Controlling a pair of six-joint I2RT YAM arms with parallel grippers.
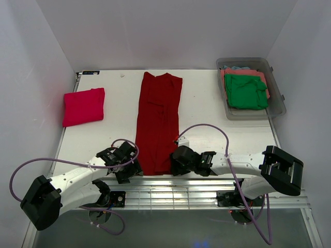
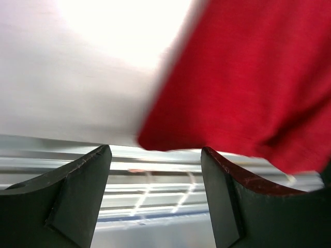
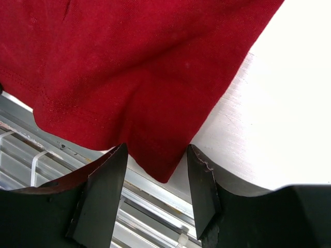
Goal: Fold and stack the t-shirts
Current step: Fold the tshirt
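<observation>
Tabletop [image 1: 207, 134]: left gripper [image 2: 155, 152], right gripper [image 3: 156, 151] gape at dark red t-shirt [image 1: 158, 124] corners.

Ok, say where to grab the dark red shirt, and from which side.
Take its near hem corners, left pincer on one, right pincer on the other, from the table's near edge: the dark red shirt lies flat, hem reaching that edge.

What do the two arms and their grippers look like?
White shells with black joints on the left arm and right arm; a purple cable loops along each. The left gripper and right gripper are black, with flat tapered fingers.
</observation>
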